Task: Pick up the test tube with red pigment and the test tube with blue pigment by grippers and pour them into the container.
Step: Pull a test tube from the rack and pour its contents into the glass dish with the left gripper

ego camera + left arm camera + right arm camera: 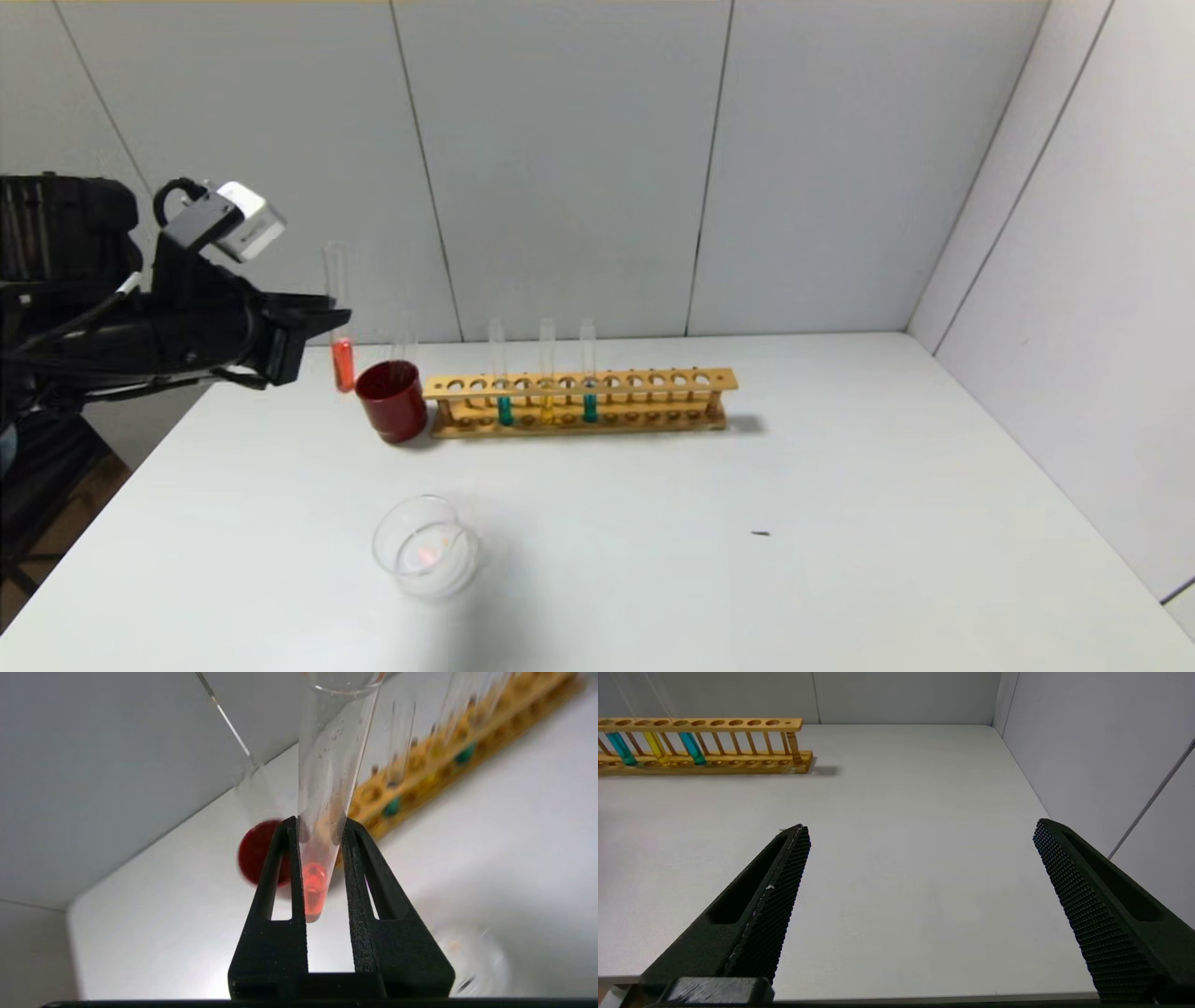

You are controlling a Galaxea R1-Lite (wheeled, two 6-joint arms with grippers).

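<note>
My left gripper (327,313) is shut on the test tube with red pigment (343,362) and holds it upright above the table's back left, beside the dark red cup. In the left wrist view the fingers (285,858) clamp the tube (314,886) just above its orange-red liquid. Two teal-liquid tubes (505,409) (590,406) stand in the wooden rack (653,381); I cannot tell which is the test tube with blue pigment. The clear glass container (427,546) sits near the front left and shows a faint orange tint inside. My right gripper (920,826) is open and empty, well above the table's near right edge.
A dark red cup (391,399) with an empty clear tube (404,341) in it stands at the rack's left end. A yellow-liquid tube (547,406) stands between the teal ones. A small dark speck (761,534) lies on the white table. Walls close the back and right.
</note>
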